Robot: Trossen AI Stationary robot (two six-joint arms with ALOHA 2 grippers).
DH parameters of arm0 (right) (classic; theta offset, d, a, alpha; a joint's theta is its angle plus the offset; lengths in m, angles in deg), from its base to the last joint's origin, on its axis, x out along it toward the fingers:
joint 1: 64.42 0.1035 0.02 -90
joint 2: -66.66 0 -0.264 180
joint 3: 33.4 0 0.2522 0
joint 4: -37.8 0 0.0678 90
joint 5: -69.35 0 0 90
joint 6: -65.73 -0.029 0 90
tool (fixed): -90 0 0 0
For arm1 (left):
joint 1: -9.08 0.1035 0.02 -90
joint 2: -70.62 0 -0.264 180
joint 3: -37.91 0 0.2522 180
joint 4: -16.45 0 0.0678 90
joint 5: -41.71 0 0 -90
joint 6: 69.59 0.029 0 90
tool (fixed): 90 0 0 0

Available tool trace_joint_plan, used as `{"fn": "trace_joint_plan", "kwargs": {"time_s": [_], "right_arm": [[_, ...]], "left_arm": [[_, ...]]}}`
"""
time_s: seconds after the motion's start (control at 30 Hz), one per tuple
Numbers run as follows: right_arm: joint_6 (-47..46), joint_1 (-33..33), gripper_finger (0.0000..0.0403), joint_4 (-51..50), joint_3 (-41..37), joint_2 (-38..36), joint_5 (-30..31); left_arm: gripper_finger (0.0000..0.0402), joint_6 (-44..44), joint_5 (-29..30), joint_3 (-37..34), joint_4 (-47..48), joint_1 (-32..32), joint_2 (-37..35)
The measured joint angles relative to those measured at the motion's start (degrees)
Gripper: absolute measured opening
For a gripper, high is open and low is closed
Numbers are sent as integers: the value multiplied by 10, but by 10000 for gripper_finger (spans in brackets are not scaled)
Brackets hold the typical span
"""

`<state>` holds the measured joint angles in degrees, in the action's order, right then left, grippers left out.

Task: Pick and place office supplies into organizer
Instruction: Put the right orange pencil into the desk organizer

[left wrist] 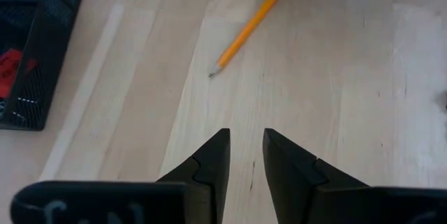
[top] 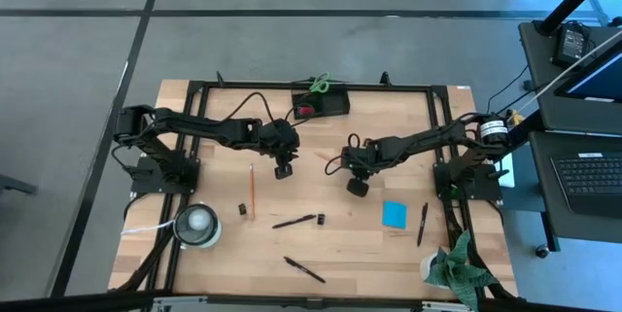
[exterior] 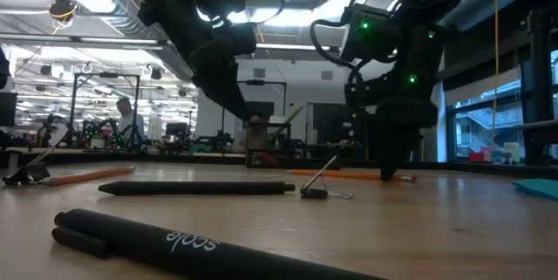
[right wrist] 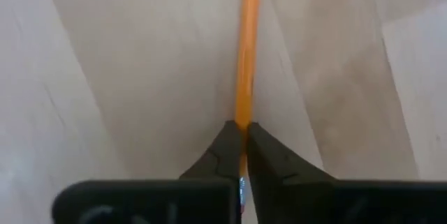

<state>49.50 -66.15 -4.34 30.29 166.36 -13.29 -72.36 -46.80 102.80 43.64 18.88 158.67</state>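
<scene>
The right gripper (right wrist: pixel 242 135) is down at the middle of the table (top: pixel 340 239), its two fingers pinched tight on an orange pencil (right wrist: pixel 247 56) that lies flat on the wood and runs straight out ahead of the tips. From table height the same gripper (exterior: pixel 390 174) stands upright with its tips on the pencil (exterior: pixel 349 174).

The left gripper (left wrist: pixel 246 144) hangs a little above the bare wood toward the left of the middle, fingers parted with a narrow gap and nothing between them. A second pencil (left wrist: pixel 253 23) lies on the boards, well clear of the fingertips; from above it (top: pixel 251 190) lies just left of that gripper (top: pixel 283 170).

The organizer (top: pixel 322 104), a small black tray, sits at the middle of the far edge, with green-handled scissors (top: pixel 317 85) standing in it and a red piece (top: pixel 305 111) in its left part.

Nearer the front edge lie a black pen (top: pixel 294 222), another pen (top: pixel 304 269) and a small black clip (top: pixel 243 210). The blue note pad (top: pixel 395 214) and a third pen (top: pixel 422 225) lie toward the right edge.
</scene>
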Motion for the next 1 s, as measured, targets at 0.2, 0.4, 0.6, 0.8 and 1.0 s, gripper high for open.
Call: {"fn": "trace_joint_plan", "kwargs": {"time_s": [0.2,0.4,0.6,0.8,1.0], "right_arm": [[81,0,26,2,-1,0,0],[124,0,11,4,4,1,1],[124,0,12,3,14,3,2],[122,0,12,4,14,3,4],[123,5,11,3,14,3,7]], "left_arm": [[82,20,0,0,-7,-2,1],[92,80,-25,0,-61,-16,41],[119,135,-26,0,-117,-31,121],[109,132,-25,0,-167,-34,172],[96,126,25,0,-176,-30,177]]}}
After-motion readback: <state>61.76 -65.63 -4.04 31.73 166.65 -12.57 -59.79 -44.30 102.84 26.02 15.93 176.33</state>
